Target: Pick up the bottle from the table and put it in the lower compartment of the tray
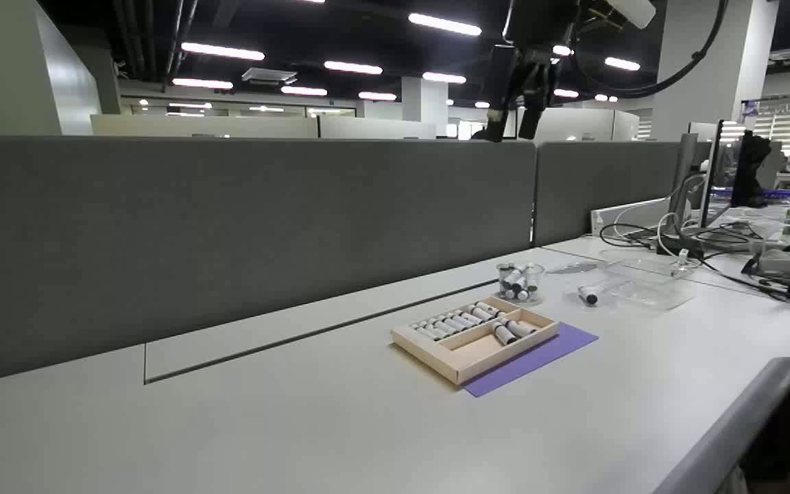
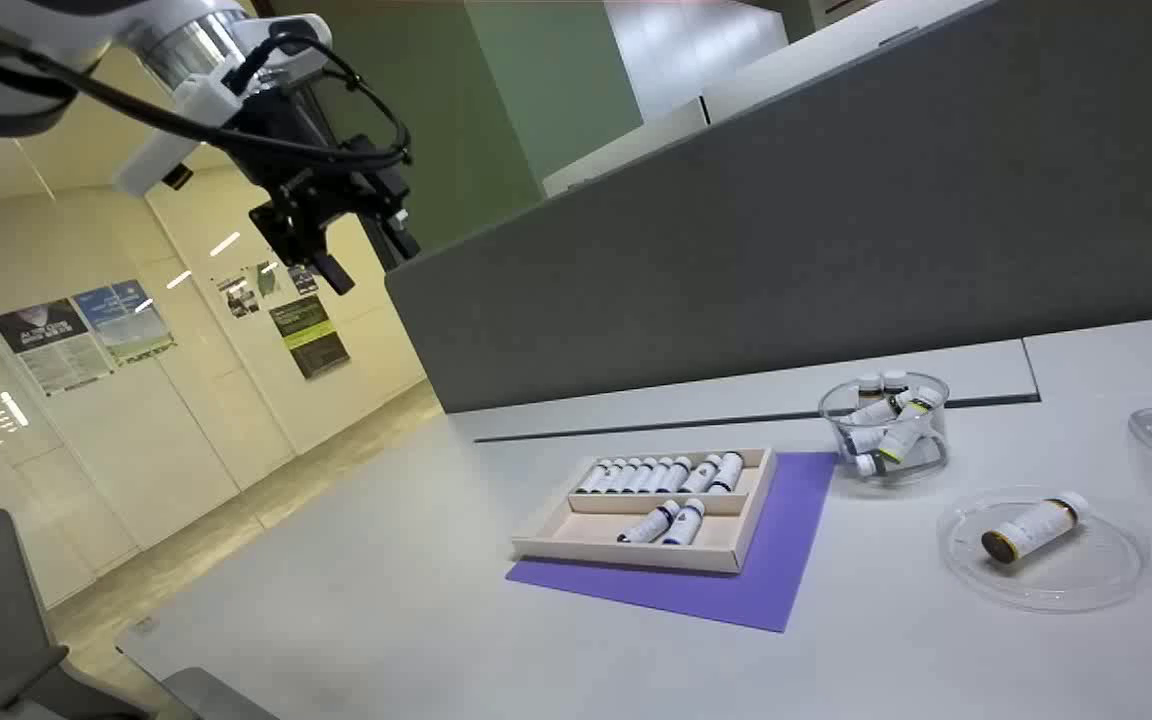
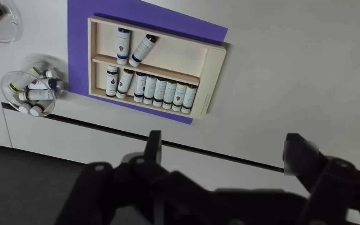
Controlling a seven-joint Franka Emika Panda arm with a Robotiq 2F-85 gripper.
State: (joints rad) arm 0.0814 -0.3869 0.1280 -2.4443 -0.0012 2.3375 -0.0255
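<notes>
The black two-fingered gripper (image 3: pixel 223 139) hangs empty, jaws wide apart. The likely target, a white-labelled cylindrical bottle (image 2: pixel 1032 529), lies on a clear round dish (image 2: pixel 1076 588), lower right in an exterior view. Picking seems not yet done; next, probably, line up above and descend.

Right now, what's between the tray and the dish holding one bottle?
Wrist view, from the tray outward: a strip of purple mat, then bare table up to the dish.
</notes>
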